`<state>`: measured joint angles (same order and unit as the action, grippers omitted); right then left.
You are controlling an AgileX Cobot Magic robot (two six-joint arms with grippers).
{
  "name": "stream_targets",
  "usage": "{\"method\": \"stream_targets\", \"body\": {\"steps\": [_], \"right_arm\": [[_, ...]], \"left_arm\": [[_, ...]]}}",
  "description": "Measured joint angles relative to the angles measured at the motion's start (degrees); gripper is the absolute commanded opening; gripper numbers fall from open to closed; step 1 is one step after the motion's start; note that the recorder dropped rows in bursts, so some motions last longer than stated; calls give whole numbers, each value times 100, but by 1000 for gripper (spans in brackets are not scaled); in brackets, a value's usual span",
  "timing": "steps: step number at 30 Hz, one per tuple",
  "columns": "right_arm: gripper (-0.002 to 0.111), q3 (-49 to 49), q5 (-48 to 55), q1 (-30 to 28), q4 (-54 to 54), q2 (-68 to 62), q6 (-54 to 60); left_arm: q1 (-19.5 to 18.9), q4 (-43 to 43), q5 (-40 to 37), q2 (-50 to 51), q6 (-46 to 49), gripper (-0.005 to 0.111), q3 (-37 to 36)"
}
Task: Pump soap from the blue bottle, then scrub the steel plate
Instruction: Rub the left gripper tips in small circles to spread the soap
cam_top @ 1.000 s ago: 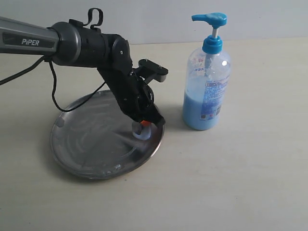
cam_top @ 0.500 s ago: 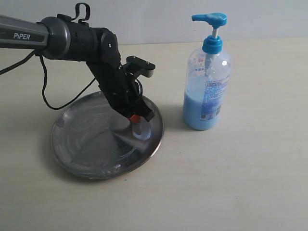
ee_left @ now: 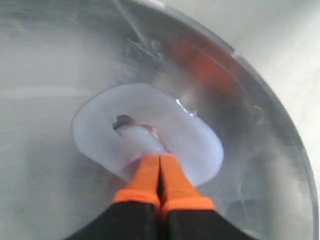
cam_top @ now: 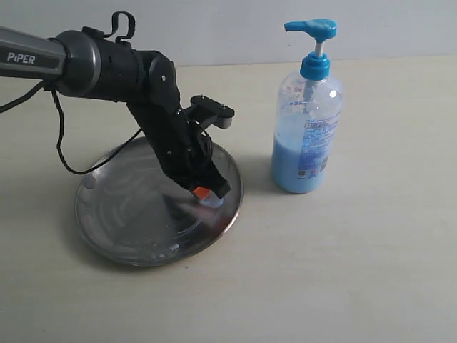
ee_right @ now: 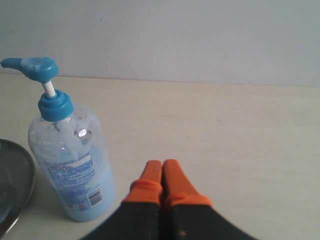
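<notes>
Since my left end effector (cam_top: 208, 194) is pinched shut with its tips in the soap (ee_left: 97, 127) at 4 o'clock on the steel plate (cam_top: 118, 218), I judge scrubbing is in hand, and the next move needs pressed sweeps toward 9 o'clock.

The left arm (cam_top: 93, 61) reaches in from the left with its grey forearm nearly level. From there the black wrist (cam_top: 168, 121) folds steeply down and toward the near right. The left gripper (cam_top: 208, 193) points downward, its orange fingers (ee_left: 145, 177) pressed together and pinching a pale pad (ee_left: 195, 145) at their tips. The right gripper (ee_right: 161, 167) hangs in the air, its two fingers lying flat against each other with nothing between them.
</notes>
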<state>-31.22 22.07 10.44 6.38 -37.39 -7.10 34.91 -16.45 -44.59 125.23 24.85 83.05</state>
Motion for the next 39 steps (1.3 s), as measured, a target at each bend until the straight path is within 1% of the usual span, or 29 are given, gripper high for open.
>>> {"method": "stream_targets", "body": {"steps": [9, 18, 22, 26, 35, 39], "right_arm": [[0, 0, 0, 0, 0, 0, -23], [0, 0, 0, 0, 0, 0, -23], [0, 0, 0, 0, 0, 0, -23], [0, 0, 0, 0, 0, 0, -23], [0, 0, 0, 0, 0, 0, -23], [0, 0, 0, 0, 0, 0, -23]], "left_arm": [[255, -33, 76, -23, 80, 0, -42], [277, -46, 379, -23, 142, 0, -31], [277, -23, 369, 108, 142, 0, 194], [161, 16, 369, 241, 142, 0, 426], [-266, 108, 161, 264, 142, 0, 478], [-283, 142, 7, 264, 142, 0, 490]]}}
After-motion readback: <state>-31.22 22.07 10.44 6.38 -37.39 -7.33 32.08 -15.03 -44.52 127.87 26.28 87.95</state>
